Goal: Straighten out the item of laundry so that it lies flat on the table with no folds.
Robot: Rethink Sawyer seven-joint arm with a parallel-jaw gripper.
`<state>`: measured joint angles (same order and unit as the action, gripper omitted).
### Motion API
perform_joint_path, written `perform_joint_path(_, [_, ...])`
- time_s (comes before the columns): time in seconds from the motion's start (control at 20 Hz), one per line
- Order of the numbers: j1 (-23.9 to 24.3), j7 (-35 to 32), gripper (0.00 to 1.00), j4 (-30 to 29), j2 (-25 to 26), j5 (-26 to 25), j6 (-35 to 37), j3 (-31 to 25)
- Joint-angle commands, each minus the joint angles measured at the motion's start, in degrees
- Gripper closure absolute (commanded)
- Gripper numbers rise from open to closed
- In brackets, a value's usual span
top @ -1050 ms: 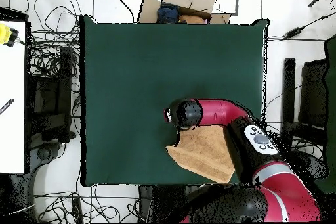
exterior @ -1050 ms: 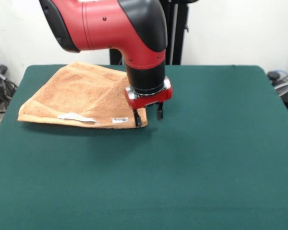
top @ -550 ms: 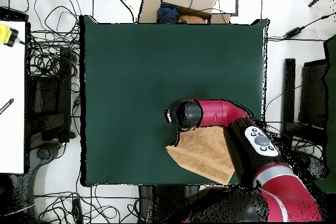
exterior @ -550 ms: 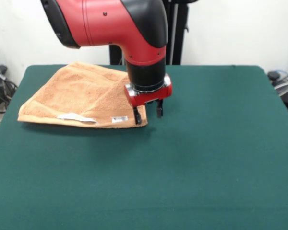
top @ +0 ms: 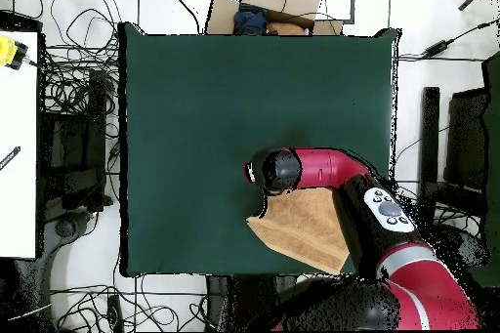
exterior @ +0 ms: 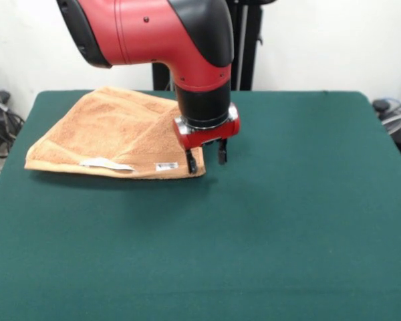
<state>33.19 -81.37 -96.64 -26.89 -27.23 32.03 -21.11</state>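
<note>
at the towel corner, the open gripper straddles its edge.

The towel is orange-tan terry with a plain woven band along its hem, where two white labels sit. The table beneath it is a uniform dark green, felt-like and unpatterned. Above the towel's corner the arm is glossy red with black sections, ending in a red collar, and the gripper has black fingers.

Folded orange-tan towel on green table
</note>
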Motion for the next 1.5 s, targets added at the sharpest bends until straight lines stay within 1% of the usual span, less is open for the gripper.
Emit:
perform_joint_path(0.05, [-0.48, -3.6, 0.0, -2.77, 0.23, -0.22, -2.53, -2.1])
perform_joint_path(0.45, [-0.35, -3.14, 0.0, -2.39, 0.27, 0.0, -1.79, -2.31])
perform_joint_path(1.25, [-0.59, -3.92, 0.0, -2.86, 0.73, -0.79, -3.78, -1.85])
perform_joint_path(1.5, [-0.65, -3.79, 0.0, -2.64, 0.45, -0.67, -3.29, -1.85])
